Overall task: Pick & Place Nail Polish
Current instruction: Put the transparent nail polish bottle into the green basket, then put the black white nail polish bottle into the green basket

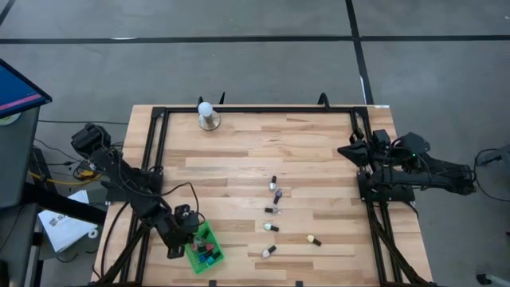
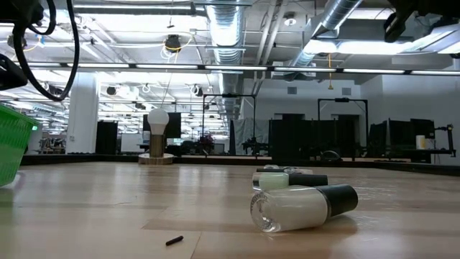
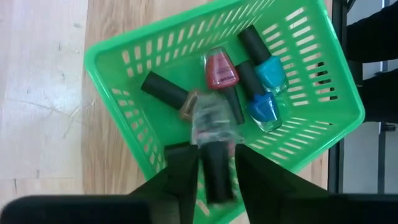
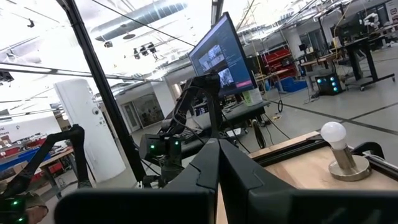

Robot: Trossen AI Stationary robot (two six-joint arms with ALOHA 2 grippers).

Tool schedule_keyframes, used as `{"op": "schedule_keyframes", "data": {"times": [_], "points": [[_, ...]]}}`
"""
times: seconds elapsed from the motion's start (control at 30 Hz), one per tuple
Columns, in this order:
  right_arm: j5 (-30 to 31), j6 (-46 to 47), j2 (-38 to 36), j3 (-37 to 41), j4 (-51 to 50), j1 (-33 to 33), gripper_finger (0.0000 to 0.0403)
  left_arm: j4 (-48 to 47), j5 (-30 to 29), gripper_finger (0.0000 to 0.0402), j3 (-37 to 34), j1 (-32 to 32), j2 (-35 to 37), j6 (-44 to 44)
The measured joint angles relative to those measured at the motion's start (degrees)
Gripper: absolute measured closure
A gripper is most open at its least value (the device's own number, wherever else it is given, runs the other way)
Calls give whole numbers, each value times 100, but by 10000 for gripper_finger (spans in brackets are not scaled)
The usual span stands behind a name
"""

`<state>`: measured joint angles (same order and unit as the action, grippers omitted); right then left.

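My left gripper [image 3: 214,177] hangs open over the green basket [image 3: 124,59] at the table's near left. A clear nail polish bottle [image 3: 210,121] with a dark cap shows blurred between its fingers; the cap has a gap to the right finger. In the basket lie a red bottle [image 3: 222,71], two blue ones [image 3: 266,93] and a brownish one [image 3: 177,99]. Several more nail polish bottles [image 1: 272,210] lie on their sides at mid-table; the nearest is a white one [image 2: 302,205]. My right gripper [image 4: 217,165] waits shut, raised at the table's right edge.
A white ball-topped round stand [image 1: 208,115] stands at the far edge, left of centre. A black frame [image 1: 255,109] runs along the table's far, left and right sides. A small dark scrap [image 2: 174,240] lies on the wood near the front.
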<state>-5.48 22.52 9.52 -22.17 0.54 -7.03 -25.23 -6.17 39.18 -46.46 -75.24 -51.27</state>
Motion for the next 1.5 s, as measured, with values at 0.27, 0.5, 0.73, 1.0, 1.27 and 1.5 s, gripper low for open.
{"op": "schedule_keyframes", "data": {"times": [0.27, 0.5, 0.73, 1.0, 1.27, 1.5], "points": [[0, 2, 0, 0, -2, 0, 402, 11, 138, 304, 0, 2, 18, -42], [0, 2, 0, 0, -7, 0, 402, 47, 303, 320, 202, 406, 528, -249], [-4, -42, 0, -4, -121, 0, 403, 55, -608, 360, 466, 1416, 1240, 812], [-4, 3, 22, -4, -707, -21, 403, 459, -870, 398, 520, 2992, 1351, 1783], [-1, 4, 20, -4, -703, -24, 403, 2302, -1394, 400, 520, 4301, 381, 2239], [-2, 147, 20, -4, -702, -24, 403, 3738, -880, 375, 518, 4698, -653, 2581]]}}
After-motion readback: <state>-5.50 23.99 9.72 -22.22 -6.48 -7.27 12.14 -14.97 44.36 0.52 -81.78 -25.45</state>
